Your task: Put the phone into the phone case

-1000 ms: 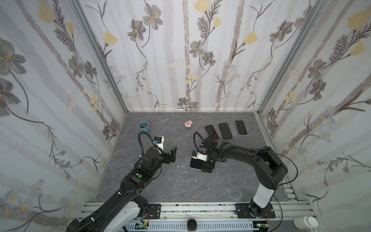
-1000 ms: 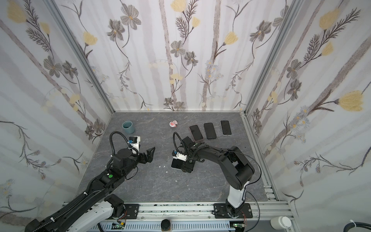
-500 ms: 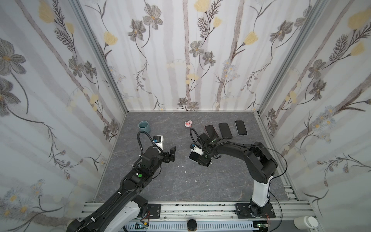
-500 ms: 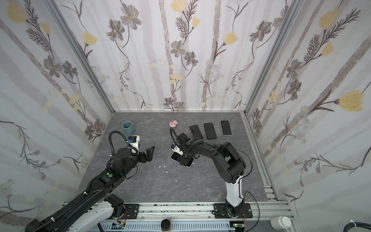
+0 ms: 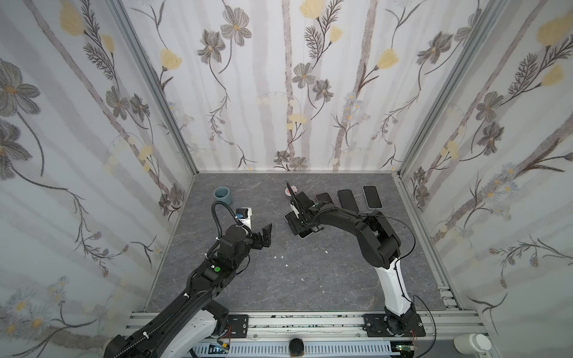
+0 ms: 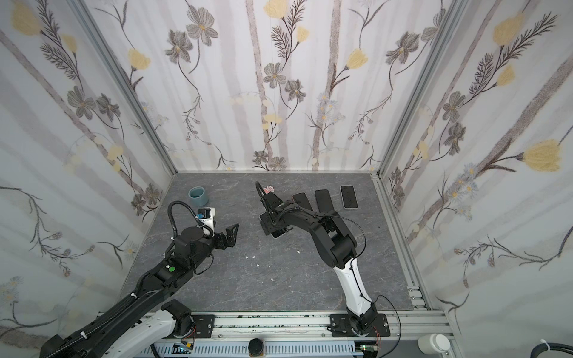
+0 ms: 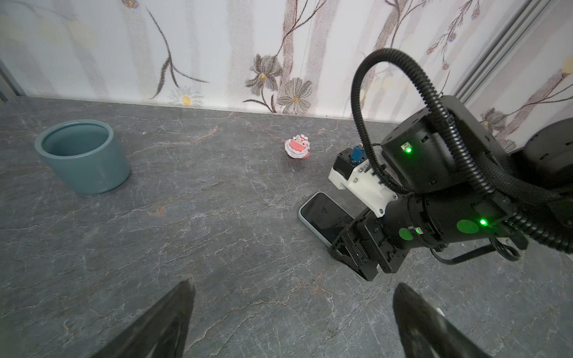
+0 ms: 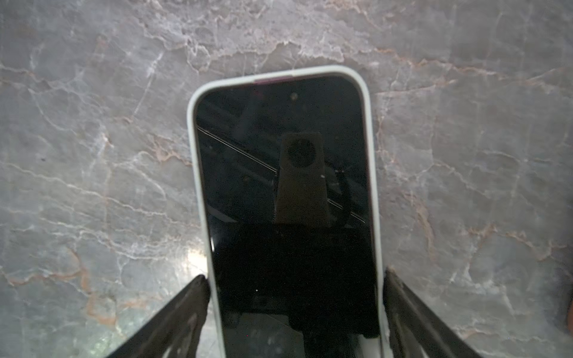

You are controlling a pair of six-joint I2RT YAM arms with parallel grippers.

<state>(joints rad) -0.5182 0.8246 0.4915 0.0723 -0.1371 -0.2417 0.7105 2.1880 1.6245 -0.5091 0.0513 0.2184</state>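
A: Near us, the left claw hangs wide open, empty.
B: The right claw slid the phone a bit farther back. It lies in its white case.
A: Squeezing it?
B: Fingers sit on both sides. Can't tell. Looks nearly done.

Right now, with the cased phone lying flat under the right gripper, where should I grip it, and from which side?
I'd take the phone across its two long edges, coming straight down from above. It lies flat, screen up, on the table, so only the thin white case rim offers purchase. The right gripper straddles that width; contact is unclear.
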